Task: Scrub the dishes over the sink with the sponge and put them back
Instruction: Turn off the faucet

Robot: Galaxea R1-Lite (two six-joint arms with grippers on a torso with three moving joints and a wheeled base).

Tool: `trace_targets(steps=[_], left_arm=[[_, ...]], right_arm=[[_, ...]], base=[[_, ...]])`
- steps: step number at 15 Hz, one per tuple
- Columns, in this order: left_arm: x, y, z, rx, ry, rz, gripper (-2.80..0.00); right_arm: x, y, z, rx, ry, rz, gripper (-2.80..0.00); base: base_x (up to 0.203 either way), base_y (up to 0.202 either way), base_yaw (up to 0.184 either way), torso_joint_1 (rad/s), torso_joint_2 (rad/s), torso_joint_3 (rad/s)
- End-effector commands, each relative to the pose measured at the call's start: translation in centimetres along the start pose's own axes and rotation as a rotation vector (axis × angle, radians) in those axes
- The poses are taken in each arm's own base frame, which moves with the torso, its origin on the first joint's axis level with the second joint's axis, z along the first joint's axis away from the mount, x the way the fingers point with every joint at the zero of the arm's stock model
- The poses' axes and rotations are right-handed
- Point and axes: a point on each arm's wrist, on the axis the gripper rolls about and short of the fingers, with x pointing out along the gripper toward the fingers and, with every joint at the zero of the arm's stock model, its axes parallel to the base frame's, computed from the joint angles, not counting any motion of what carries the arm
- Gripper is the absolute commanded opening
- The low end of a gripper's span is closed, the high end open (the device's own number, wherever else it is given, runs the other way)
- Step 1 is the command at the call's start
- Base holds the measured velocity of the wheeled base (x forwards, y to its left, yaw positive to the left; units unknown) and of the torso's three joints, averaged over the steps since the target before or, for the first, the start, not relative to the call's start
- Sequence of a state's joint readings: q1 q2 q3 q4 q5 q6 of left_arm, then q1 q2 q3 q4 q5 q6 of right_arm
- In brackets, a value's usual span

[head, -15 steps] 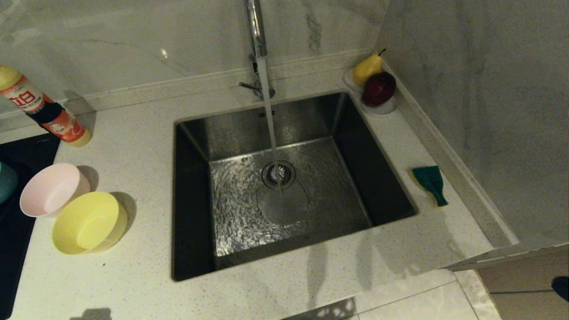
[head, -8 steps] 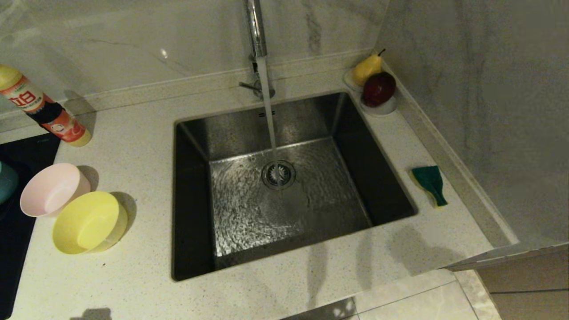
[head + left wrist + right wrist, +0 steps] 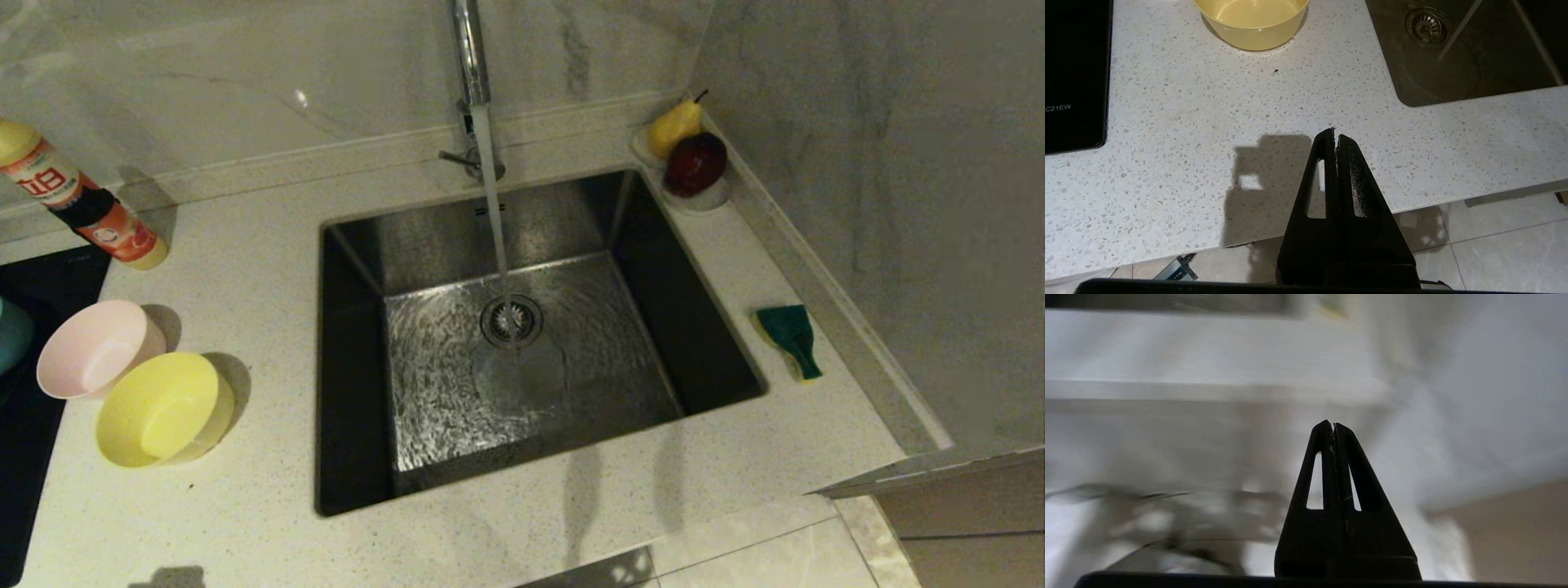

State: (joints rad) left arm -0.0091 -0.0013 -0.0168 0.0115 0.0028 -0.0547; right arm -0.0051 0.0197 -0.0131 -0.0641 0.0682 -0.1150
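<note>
A pale pink bowl [image 3: 94, 347] and a yellow bowl [image 3: 159, 408] stand upright on the counter left of the sink [image 3: 351, 392]. A sliver of a bluish bowl [image 3: 10, 335] shows at the far left edge. Water runs from the chrome tap [image 3: 469, 49] onto the drain strainer [image 3: 512, 320]. The sponge [image 3: 790, 335], green face up, lies on the counter right of the sink. Neither gripper shows in the head view. My left gripper [image 3: 1334, 131] is shut and empty over the counter's front edge, short of the yellow bowl [image 3: 1251, 20]. My right gripper [image 3: 1333, 424] is shut and empty amid blurred surroundings.
A detergent bottle [image 3: 77, 200] leans at the back left. A white dish with a pear and a red fruit [image 3: 694, 159] sits in the back right corner. A black cooktop [image 3: 33, 408] borders the bowls. A marble wall [image 3: 898, 204] runs close beside the sponge.
A dark part of my right arm at the lower right edge of the head view has left the view, and its shadow on the front counter has faded. Bowls and sponge have not moved.
</note>
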Motion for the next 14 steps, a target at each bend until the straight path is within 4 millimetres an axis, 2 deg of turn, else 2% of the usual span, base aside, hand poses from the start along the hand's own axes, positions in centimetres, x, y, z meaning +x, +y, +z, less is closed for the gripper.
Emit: trace_targets(steps=[1,14], left_arm=[[0.0,0.0,-0.01,-0.001,0.0,0.0,-2.8],[0.0,0.0,0.01,-0.001,-0.001,0.0,-2.8]], right_arm=[[-0.11,0.0,-1.12,0.011,0.069,-0.056,-2.8],[-0.11,0.0,-1.1,0.071,0.065,-0.058,-2.8]], base=[[0.0,0.0,0.0,0.0,0.0,0.0],[0.0,0.0,0.0,0.0,0.0,0.0]])
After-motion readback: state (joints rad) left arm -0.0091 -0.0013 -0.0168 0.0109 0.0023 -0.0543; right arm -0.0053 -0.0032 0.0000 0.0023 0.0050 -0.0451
